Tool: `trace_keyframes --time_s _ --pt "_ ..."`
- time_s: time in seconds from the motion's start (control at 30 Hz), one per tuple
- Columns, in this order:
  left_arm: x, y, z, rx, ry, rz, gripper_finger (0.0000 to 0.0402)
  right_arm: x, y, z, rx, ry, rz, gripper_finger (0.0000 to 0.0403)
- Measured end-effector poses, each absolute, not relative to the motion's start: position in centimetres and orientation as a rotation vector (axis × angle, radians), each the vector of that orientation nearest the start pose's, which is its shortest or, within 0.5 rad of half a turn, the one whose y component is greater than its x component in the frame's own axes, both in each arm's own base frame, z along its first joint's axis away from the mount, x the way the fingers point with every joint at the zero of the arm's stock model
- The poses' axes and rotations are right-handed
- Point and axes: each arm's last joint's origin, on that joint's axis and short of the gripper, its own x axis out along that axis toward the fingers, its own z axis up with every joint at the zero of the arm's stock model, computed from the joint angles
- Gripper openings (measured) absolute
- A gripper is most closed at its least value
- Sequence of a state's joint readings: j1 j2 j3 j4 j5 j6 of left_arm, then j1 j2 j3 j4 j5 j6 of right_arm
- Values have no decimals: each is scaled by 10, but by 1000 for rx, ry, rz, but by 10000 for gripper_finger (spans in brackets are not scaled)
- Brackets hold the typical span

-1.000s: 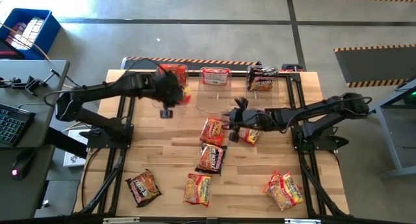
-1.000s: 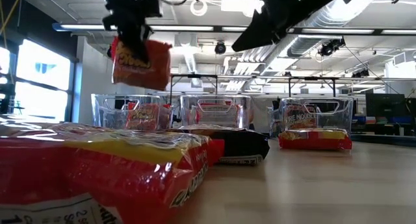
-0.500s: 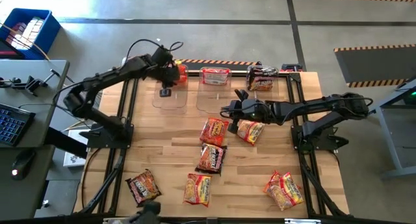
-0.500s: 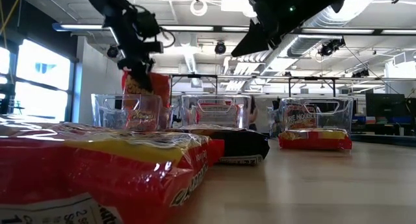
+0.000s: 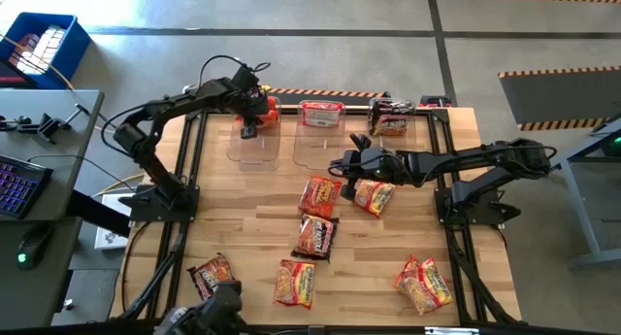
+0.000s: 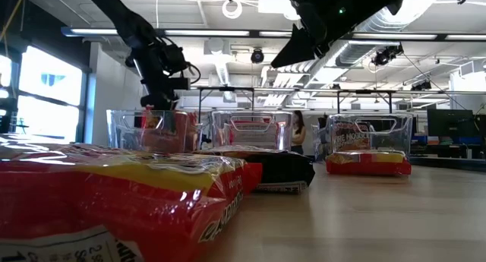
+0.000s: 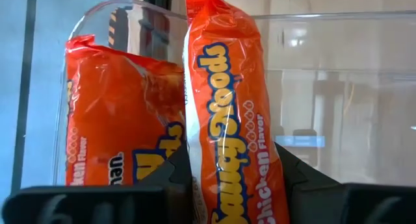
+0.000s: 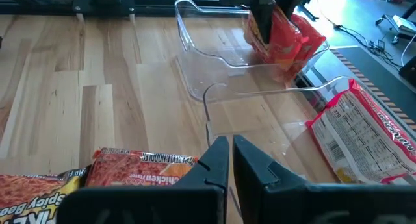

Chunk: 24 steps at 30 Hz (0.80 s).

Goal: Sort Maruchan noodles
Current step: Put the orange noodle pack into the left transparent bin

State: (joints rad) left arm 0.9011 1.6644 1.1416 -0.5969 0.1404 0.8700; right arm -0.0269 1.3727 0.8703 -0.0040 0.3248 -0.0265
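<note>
My left gripper (image 5: 250, 115) reaches down into the far-left clear bin (image 5: 254, 146), shut on an orange Maruchan noodle packet (image 7: 227, 120). A second orange packet (image 7: 117, 126) stands in the same bin beside it. Other clear bins hold a red-and-white packet (image 5: 320, 113) and a dark packet (image 5: 390, 117). Loose packets lie flat on the table (image 5: 318, 194), (image 5: 374, 195), (image 5: 314, 236). My right gripper (image 8: 231, 160) hovers shut over the table's middle, near the packet (image 8: 140, 167), holding nothing. My left gripper pinches the orange packet across its flat faces (image 7: 229, 188), one finger (image 7: 174, 185) on each side. The fingers slant down from above into the bin. The packet stands on edge and upright inside the bin's wall (image 6: 163, 129); its lower end is hidden.
More packets lie near the table's front edge (image 5: 294, 282), (image 5: 423, 282), (image 5: 212, 275). The three bins line the far edge. Bare wood lies at the left and right of the table's middle. A person stands far off in the room (image 6: 296, 133).
My left gripper has swung toward the far edge and sunk, carrying the orange packet from above the table down into the far-left bin. My right gripper has shifted slightly toward the far edge and its fingers have shut, leaving the packet below it lying free.
</note>
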Motion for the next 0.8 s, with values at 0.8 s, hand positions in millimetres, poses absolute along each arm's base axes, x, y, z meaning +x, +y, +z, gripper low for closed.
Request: trace_keyframes --time_s 0.8 --pt "211 258 202 265 1264 247 142 294 -17 250 -85 519 -339 5"
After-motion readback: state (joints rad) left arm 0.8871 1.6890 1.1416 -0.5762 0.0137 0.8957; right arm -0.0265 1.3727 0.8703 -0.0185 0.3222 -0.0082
